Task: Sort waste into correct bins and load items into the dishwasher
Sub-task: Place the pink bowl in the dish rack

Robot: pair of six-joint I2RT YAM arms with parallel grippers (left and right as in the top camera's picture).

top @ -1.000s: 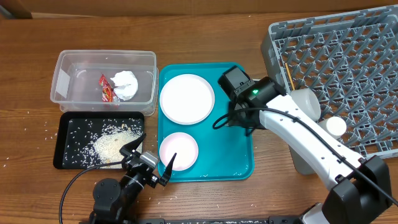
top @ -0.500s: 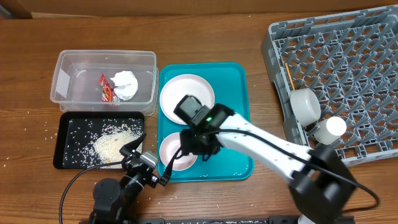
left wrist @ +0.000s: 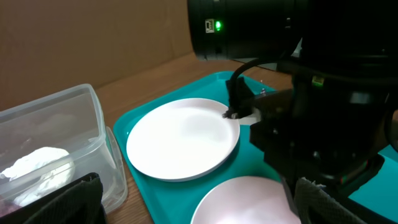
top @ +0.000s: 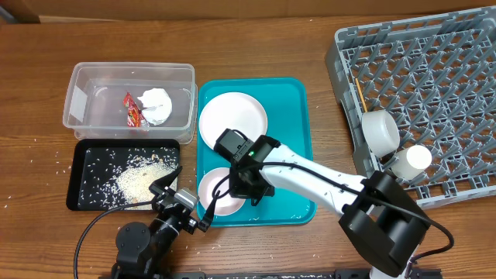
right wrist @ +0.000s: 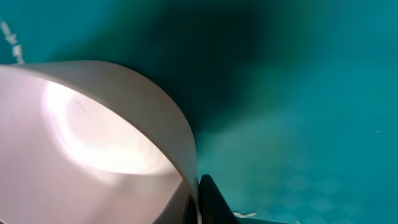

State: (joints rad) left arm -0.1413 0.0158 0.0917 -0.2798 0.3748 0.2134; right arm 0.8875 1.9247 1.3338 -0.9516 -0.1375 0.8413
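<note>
The small white plate lies at the front of the teal tray, with the large white plate behind it. My right gripper is down at the small plate's right edge and shut on its rim. In the right wrist view the rim is pinched at the gripper. My left gripper stands open at the tray's front left corner, holding nothing. The clear tub holds the red wrapper and the white paper wad. Rice lies in the black tray.
The grey dish rack fills the right side, with a white bowl, a cup and a chopstick in it. Loose rice grains are scattered over the left part of the black tray. The right arm looms close before the left wrist camera.
My right arm swung from the rack side leftward across the teal tray to the small plate, and its gripper shut on the plate's rim. The left arm has not moved.
</note>
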